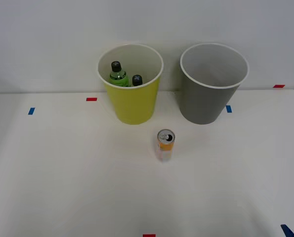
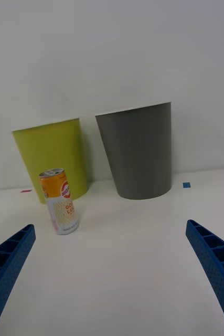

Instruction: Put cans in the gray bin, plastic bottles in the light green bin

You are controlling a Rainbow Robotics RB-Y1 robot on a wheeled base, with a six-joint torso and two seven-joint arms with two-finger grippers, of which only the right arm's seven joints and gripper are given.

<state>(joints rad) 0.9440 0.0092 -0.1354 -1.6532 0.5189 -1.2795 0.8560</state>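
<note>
A white table (image 1: 63, 173) is seen, set against a pale wall. Two bins are stood side by side at its far edge: the light green bin (image 1: 132, 98) on the left, the gray bin (image 1: 206, 98) on the right, a small gap kept between them. The can (image 1: 165, 145) is stood upright just in front of that gap, apart from both. Small red tape marks (image 1: 91, 99) and blue tape marks (image 1: 31, 111) are stuck flat around the table's surface.
</note>
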